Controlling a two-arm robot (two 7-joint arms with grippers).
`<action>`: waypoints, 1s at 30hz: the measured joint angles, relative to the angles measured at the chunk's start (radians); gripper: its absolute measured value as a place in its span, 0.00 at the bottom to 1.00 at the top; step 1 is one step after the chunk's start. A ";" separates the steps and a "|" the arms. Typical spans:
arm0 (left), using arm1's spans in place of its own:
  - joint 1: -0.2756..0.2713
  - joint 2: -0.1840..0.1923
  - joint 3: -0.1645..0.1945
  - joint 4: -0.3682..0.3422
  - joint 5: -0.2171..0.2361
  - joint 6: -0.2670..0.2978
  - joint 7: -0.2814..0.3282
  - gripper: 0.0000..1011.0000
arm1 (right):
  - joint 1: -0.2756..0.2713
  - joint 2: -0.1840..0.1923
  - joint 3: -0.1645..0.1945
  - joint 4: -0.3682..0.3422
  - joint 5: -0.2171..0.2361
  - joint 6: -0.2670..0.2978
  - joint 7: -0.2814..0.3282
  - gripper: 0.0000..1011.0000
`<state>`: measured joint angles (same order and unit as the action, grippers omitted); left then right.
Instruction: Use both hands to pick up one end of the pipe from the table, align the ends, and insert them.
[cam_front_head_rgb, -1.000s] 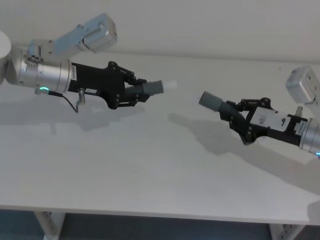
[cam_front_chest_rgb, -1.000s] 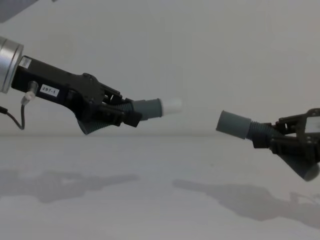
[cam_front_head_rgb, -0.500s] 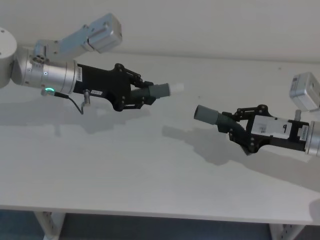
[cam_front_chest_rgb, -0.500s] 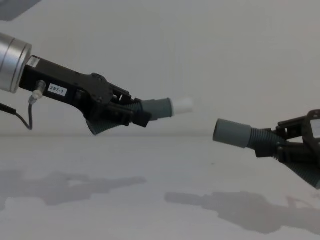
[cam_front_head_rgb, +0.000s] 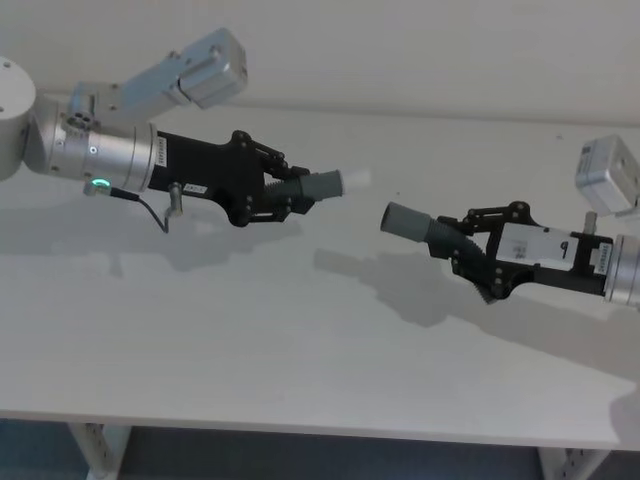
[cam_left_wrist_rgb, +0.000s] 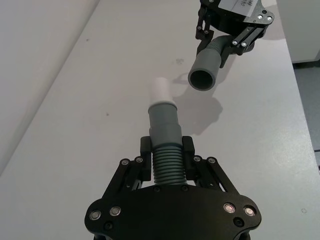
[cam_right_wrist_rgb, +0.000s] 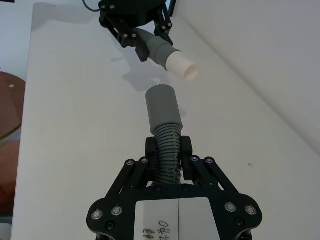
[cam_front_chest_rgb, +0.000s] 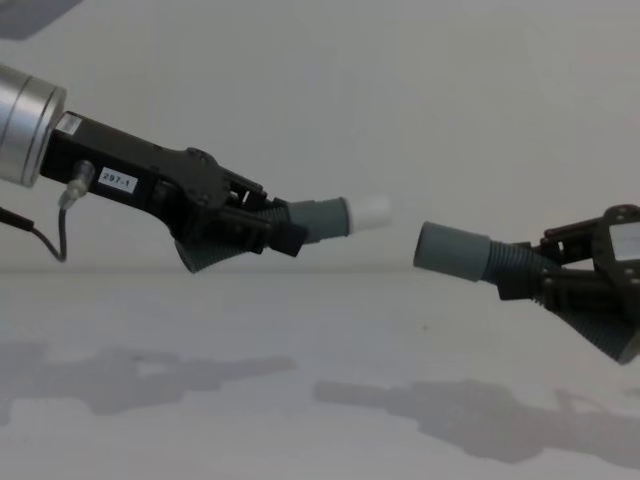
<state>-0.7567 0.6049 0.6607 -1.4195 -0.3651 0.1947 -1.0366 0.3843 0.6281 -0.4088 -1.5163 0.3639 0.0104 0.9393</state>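
Both pipe pieces hang in the air above the white table (cam_front_head_rgb: 250, 330). My left gripper (cam_front_head_rgb: 285, 195) is shut on the ribbed middle of the piece with a grey cuff (cam_front_head_rgb: 322, 185) and a white spigot (cam_front_head_rgb: 355, 178) pointing right. My right gripper (cam_front_head_rgb: 462, 245) is shut on the ribs of the other pipe piece, whose wide open cuff (cam_front_head_rgb: 403, 220) points left. A small gap separates the two ends. In the chest view the spigot (cam_front_chest_rgb: 368, 210) sits slightly higher than the open cuff (cam_front_chest_rgb: 452, 251). The left wrist view looks into that cuff's hollow mouth (cam_left_wrist_rgb: 202, 77), offset beside the spigot (cam_left_wrist_rgb: 161, 90).
The table's front edge (cam_front_head_rgb: 300, 425) runs along the bottom of the head view, with table legs (cam_front_head_rgb: 95, 445) below it. A plain wall rises behind the table. A brown round object (cam_right_wrist_rgb: 10, 100) lies beyond the table's edge in the right wrist view.
The right gripper has carried its pipe piece left and slightly up, and the left gripper has edged right. The gap between spigot and open cuff is narrower.
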 joint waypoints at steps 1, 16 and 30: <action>0.002 0.003 0.000 -0.005 -0.002 0.003 0.003 0.34 | 0.002 -0.001 -0.002 0.000 0.000 0.000 -0.001 0.27; 0.007 0.014 0.006 -0.021 -0.015 0.014 0.018 0.34 | 0.015 -0.002 -0.019 -0.005 0.008 0.002 -0.008 0.27; 0.000 0.014 0.019 -0.020 -0.027 0.021 0.021 0.34 | 0.035 -0.015 -0.035 0.004 0.009 0.006 -0.028 0.27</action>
<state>-0.7571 0.6192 0.6797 -1.4394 -0.3925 0.2156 -1.0157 0.4192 0.6128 -0.4435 -1.5125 0.3730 0.0168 0.9115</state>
